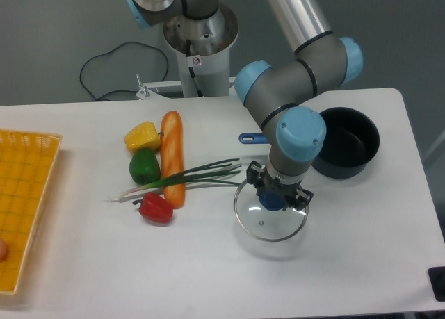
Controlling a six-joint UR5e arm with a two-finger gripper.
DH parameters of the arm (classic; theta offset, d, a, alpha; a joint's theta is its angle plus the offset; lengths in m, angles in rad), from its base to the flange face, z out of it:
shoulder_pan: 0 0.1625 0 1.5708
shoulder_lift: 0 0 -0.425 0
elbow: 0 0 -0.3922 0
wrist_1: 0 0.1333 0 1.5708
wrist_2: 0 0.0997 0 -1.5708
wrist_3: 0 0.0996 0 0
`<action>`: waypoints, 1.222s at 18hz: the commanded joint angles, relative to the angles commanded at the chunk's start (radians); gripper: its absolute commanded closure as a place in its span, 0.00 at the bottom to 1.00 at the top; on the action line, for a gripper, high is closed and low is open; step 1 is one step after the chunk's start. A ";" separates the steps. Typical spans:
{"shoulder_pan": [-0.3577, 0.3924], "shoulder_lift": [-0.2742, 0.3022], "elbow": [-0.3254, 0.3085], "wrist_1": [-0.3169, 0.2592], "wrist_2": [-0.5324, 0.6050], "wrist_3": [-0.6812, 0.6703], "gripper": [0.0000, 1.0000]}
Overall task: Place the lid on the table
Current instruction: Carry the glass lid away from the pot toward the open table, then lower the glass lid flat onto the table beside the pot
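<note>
The white table shows bare surface in front of and to the right of the lid, while the spring onions end just to its left. The gripper pinches the blue knob from above. The lid is round clear glass with a thin metal rim, near the dark saucepan.

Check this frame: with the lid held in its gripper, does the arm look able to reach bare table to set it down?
Probably yes. The gripper is shut on the blue knob of the lid, which is over open white table. The spring onions lie to the left, the saucepan behind; neither is underneath.
</note>
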 joint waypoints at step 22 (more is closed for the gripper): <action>-0.045 -0.066 -0.009 0.066 0.000 -0.069 0.44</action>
